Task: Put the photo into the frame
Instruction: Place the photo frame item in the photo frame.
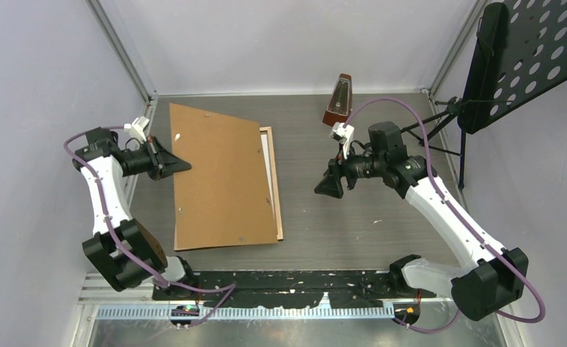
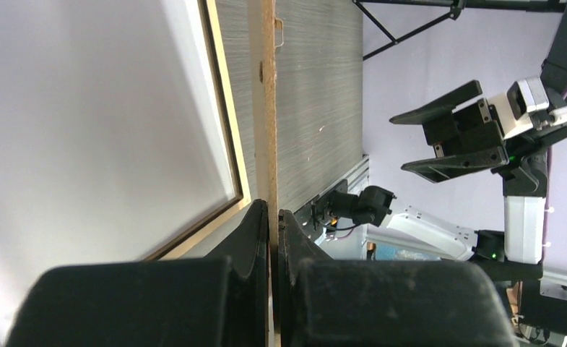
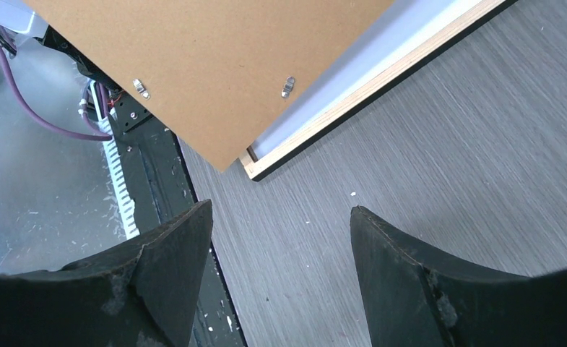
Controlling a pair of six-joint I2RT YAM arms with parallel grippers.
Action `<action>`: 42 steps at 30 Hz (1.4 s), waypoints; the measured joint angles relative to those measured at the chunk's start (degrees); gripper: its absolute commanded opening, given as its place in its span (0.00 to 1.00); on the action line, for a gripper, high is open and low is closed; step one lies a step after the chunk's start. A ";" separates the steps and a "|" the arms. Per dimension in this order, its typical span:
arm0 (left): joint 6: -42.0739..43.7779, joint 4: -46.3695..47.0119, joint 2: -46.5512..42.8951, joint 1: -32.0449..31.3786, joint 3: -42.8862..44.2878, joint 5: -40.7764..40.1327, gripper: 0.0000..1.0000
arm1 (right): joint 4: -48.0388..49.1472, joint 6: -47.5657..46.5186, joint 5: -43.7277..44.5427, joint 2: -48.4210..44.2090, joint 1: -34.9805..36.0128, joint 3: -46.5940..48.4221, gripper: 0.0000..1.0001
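Brown backing sheet (image 1: 222, 181) is clamped in the left tool (image 1: 173, 160) above the frame (image 1: 276, 202); the right tool (image 1: 327, 184) gapes alongside.

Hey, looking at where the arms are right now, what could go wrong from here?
The left pincer grips the brown backing board only at one thin edge, tilted above the frame; it may slip or swing.
The board lies skewed to the frame, so lowering it now may catch a rail instead of seating.
The right pincer is open, off to the side, supporting nothing.
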 measured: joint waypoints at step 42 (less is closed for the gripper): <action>0.59 8.94 20.87 -0.76 6.08 3.78 0.00 | 2.14 0.48 -0.02 -1.86 -1.86 -2.25 0.78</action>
